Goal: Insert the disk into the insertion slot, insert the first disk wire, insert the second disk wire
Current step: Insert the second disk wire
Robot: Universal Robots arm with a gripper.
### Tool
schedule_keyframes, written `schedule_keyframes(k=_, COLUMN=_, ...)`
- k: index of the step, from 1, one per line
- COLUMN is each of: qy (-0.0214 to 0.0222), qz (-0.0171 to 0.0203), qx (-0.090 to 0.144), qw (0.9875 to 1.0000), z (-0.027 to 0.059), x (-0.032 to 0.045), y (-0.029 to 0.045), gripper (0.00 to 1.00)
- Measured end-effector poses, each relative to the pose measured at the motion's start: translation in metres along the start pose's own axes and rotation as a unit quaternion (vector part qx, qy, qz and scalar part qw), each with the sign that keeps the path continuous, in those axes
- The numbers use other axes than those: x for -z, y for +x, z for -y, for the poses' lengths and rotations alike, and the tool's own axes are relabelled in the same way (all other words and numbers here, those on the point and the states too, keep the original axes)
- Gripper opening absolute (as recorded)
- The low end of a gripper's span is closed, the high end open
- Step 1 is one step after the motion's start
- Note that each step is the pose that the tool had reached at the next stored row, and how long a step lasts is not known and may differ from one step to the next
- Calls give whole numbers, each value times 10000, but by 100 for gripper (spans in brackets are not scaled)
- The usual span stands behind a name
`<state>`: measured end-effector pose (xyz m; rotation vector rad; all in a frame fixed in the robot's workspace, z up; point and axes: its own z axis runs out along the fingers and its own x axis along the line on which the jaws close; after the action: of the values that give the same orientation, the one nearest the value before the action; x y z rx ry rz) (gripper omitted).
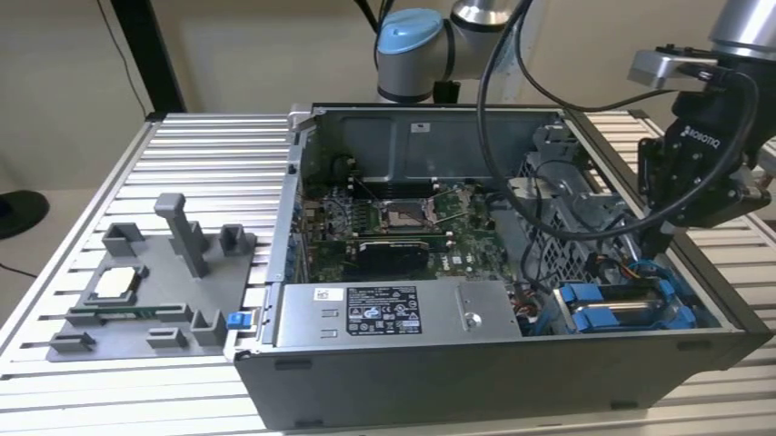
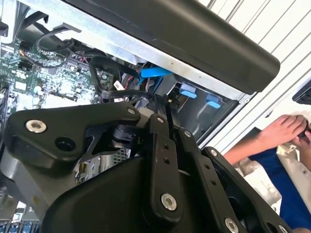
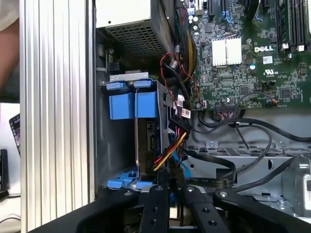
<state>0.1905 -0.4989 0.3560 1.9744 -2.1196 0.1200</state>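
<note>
The disk wire (image 3: 170, 148), near the narrow pinched jaws of the gripper (image 3: 170, 188), was likely best pushed straight into the disk (image 3: 147, 138).

Ribbed metal bench (image 1: 182, 145) before a plain cream wall (image 1: 243, 54)

The bench's pale aluminium slats ran across the exterior view under soft, even light. A dark upright post (image 1: 152, 54) crossed the bare wall toward the exterior view's left. Past the bench's edge on that side lay pale floor (image 1: 36, 272), with a dark round object (image 1: 18, 213) on it.
</note>
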Motion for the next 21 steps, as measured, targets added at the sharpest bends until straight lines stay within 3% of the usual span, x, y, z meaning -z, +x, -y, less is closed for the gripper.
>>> schedule_keyframes(k=3, qy=3, qz=58, qx=7, qw=10000, z=-52, x=0, y=21, gripper=0)
schedule_keyframes(k=8, qy=7, qz=68, qx=13, qw=10000, z=-103, x=-7, y=38, gripper=0)
schedule_keyframes(k=11, qy=10, qz=130, qx=19, qw=9999, z=-137, x=-21, y=78, gripper=0)
schedule_keyframes(k=12, qy=10, qz=171, qx=23, qw=9999, z=-145, x=-25, y=94, gripper=0)
schedule_keyframes(k=13, qy=8, qz=227, qx=29, qw=9997, z=-150, x=-28, y=105, gripper=0)
schedule_keyframes(k=14, qy=6, qz=308, qx=38, qw=9995, z=-155, x=-32, y=115, gripper=0)
schedule_keyframes(k=18, qy=15, qz=671, qx=75, qw=9977, z=-160, x=-36, y=134, gripper=0)
schedule_keyframes(k=21, qy=34, qz=945, qx=101, qw=9955, z=-162, x=-39, y=143, gripper=0)
